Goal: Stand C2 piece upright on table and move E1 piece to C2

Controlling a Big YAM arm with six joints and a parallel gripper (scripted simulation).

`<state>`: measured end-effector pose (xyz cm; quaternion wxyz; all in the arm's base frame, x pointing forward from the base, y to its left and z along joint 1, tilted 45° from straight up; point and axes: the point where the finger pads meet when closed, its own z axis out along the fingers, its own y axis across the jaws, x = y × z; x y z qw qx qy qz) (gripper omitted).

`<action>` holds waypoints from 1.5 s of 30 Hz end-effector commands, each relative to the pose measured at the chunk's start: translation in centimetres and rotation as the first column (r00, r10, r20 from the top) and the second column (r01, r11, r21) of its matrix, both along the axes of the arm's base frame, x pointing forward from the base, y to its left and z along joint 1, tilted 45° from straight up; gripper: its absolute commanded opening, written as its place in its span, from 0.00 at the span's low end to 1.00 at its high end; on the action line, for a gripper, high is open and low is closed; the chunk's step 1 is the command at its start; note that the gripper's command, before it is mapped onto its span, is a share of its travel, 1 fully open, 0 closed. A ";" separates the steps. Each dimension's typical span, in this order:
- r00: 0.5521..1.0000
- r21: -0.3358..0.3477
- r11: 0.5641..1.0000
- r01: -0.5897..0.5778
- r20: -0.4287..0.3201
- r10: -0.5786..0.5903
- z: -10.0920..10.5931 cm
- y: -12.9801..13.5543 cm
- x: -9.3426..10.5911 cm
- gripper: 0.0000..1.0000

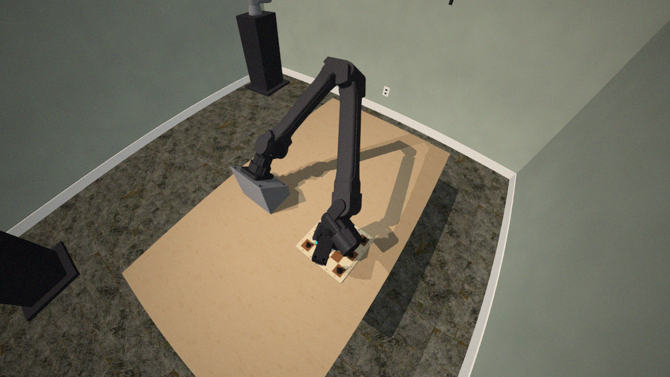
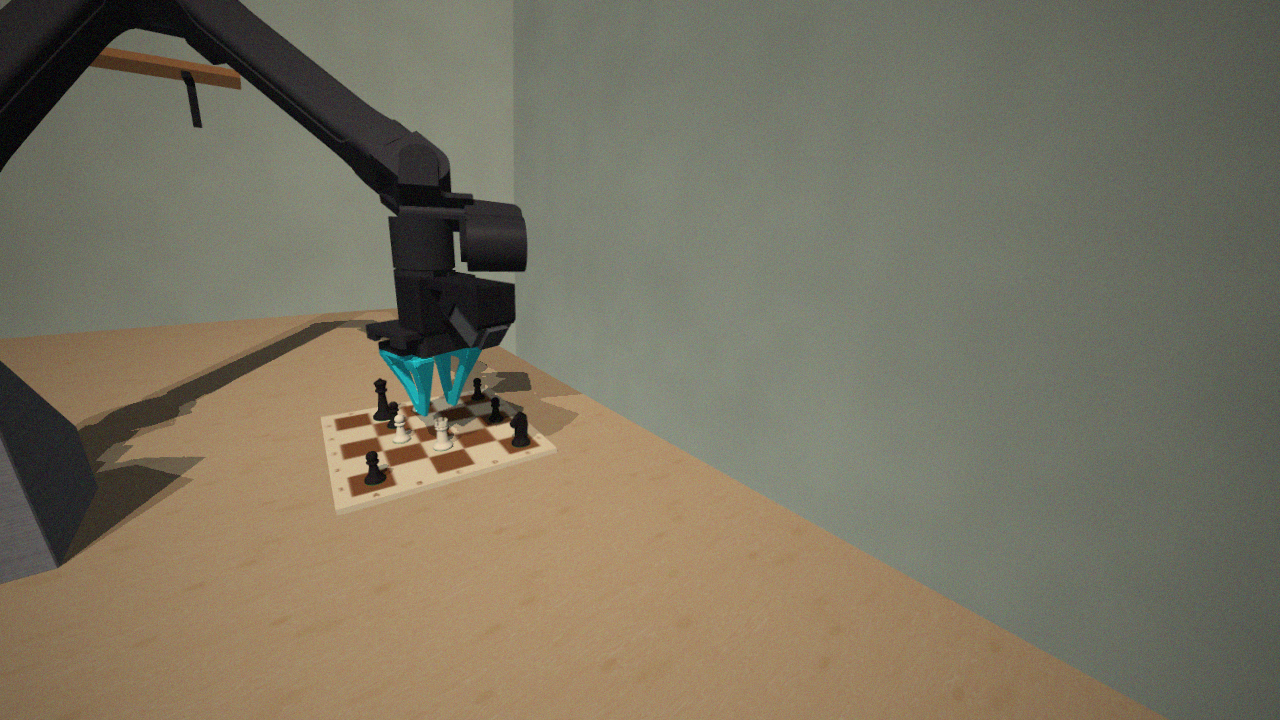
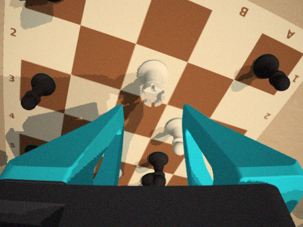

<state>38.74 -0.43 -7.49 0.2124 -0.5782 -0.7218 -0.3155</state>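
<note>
Blk robot arm reaches over a chessboard (image 1: 341, 279) (image 2: 447, 479) (image 3: 14, 50) on a tan wooden surface (image 1: 210, 257) (image 2: 626, 582) (image 3: 281, 139). Its claw (image 1: 325, 245) (image 2: 437, 408) (image 3: 153, 113) points down above the board w/ 2 teal fingers partway apart, nothing btwn them. In the wrist view the white rook (image 2: 442, 434) (image 3: 153, 74) stands upright on C2, just beyond the fingertips. The blk knight (image 1: 339, 270) (image 2: 519, 429) (image 3: 52, 1) is on E1, at a board corner, upright; only a sliver shows at the wrist view's top edge.

1 blk pawn (image 1: 308, 244) (image 2: 374, 470) (image 3: 266, 66) stands on A1, another blk pawn (image 1: 352, 254) (image 2: 494, 410) (image 3: 43, 84) on E3. A white pawn (image 2: 401, 428) (image 3: 175, 127) is on B3, partly behind a finger in the wrist view. Near it, a small blk piece (image 2: 393, 414) (image 3: 158, 160) and a taller blk piece (image 2: 381, 400) stand close together; their squares are prob. farther along the A–B side, but the view is poor. 1 more blk pawn (image 1: 364, 240) (image 2: 477, 388) is on E5.
</note>
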 end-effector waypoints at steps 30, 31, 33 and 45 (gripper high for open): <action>1.000 0.001 1.000 -0.015 -0.005 0.015 -1.6 2.2 0.2 0.36; 1.000 0.001 1.000 -0.015 -0.005 0.015 -1.7 2.3 0.2 0.36; 1.000 0.001 1.000 -0.015 -0.004 0.015 -2.0 2.6 0.2 0.36; 1.000 -0.001 1.000 -0.015 -0.002 0.015 -2.4 3.1 0.5 0.36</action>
